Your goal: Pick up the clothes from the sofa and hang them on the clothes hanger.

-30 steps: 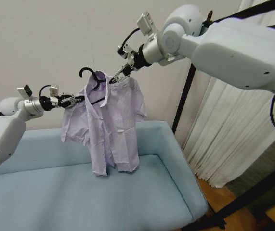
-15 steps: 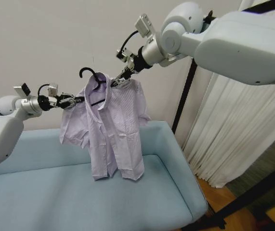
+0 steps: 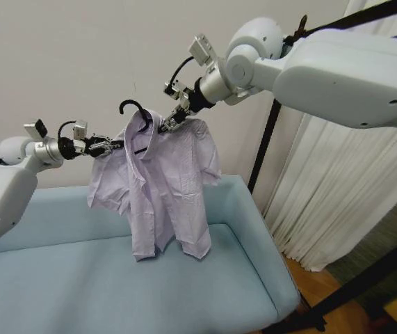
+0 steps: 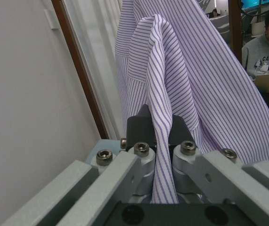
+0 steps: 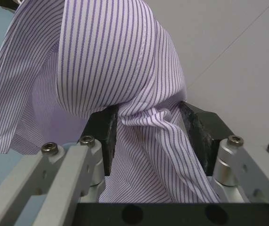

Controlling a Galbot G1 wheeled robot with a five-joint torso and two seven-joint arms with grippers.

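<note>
A pale wall (image 3: 59, 56) backs a light blue sofa (image 3: 115, 285), with a white curtain (image 3: 323, 202) and the dark slanted pole (image 3: 264, 149) of a rack on the robot's right. The striped lilac shirt (image 3: 160, 188) is off the sofa: it hangs in the air in front of the backrest, between the two arms.

The left gripper (image 3: 111, 145) reaches in from the robot's left and is closed on the shirt's shoulder on that side. In the left wrist view a narrow fold of the striped cloth runs down between its dark pads, pinched tight. The right gripper (image 3: 167, 124) comes down from the upper right and is closing on the other shoulder, just beside the collar. The right wrist view shows a thick bunch of fabric loose between its still-open pads.

A black hanger (image 3: 130, 106) sits inside the shirt. Its hook rises above the collar between the two grippers, well apart from the pole.
</note>
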